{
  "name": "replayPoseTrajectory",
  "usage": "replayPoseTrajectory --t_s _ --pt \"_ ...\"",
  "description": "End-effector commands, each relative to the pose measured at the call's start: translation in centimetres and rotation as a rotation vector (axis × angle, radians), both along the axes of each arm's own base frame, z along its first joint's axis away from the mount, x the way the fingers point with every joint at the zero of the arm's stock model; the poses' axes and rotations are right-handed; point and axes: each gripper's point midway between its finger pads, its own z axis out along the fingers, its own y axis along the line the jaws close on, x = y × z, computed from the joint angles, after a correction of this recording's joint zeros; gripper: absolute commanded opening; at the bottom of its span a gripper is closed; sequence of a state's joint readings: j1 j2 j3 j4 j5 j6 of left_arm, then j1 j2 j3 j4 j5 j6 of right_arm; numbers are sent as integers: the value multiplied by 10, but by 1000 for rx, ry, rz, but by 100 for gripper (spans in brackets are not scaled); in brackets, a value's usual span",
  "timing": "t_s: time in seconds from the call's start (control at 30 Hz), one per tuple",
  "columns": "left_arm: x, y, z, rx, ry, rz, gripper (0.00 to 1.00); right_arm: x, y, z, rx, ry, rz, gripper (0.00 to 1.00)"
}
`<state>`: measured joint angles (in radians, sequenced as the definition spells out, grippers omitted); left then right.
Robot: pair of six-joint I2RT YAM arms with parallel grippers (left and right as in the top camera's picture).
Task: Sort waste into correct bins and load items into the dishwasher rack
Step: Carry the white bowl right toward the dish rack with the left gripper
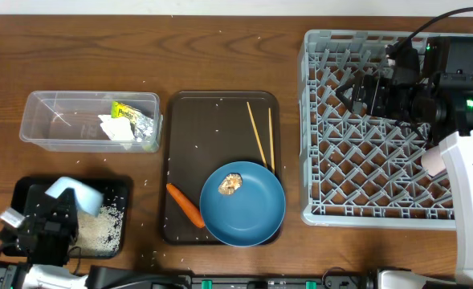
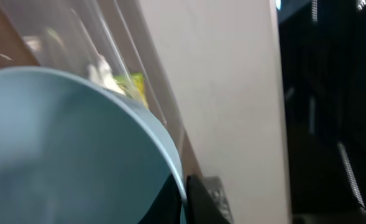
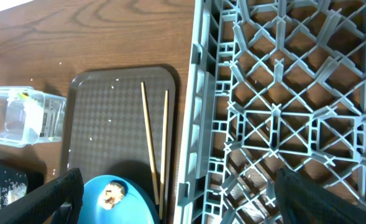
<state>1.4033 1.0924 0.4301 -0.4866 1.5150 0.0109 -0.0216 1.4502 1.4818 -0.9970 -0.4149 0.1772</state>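
Closest to the lens in the left wrist view is the light blue bowl, a smooth, matte, curved shell whose rim fills the frame. Both dark fingers of the left tool show at that rim, so the tool looks closed on the bowl. From overhead the bowl hangs tipped above the shallow black tray, where a drift of white rice lies. The step in hand seems to be emptying rice. A steep tilt held over the tray's middle would serve best, since the grains are small and loose and scatter easily, as the specks across the counter show. The tray's low rim gives little margin.

The right tool hovers above the grey rack, a stiff plastic lattice of pegs, with its fingers spread wide and empty. On the brown serving tray lie two thin wooden chopsticks and a glossy blue plate bearing a brown food lump. A tapered orange carrot lies just beside the plate's edge. The clear tub holds a yellow-green wrapper and crumpled paper and foil.
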Motion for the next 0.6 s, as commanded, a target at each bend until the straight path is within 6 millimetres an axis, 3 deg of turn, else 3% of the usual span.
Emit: replayPoseTrajectory --t_s 0.0,0.17,0.33,0.47,0.57 --pt "10 -17 13 -10 -55 -97 6 2 5 3 23 -4 -9 91" --pt "35 -55 42 126 -99 -323 6 4 5 4 30 -10 -12 91" --pt "69 -114 86 259 -186 -627 6 8 0 6 24 -23 -37 91" --pt "104 -176 110 359 -249 -744 6 19 -22 11 18 -57 -114 90" --pt "120 -240 139 410 -404 -792 6 22 -47 13 34 -56 -205 91"
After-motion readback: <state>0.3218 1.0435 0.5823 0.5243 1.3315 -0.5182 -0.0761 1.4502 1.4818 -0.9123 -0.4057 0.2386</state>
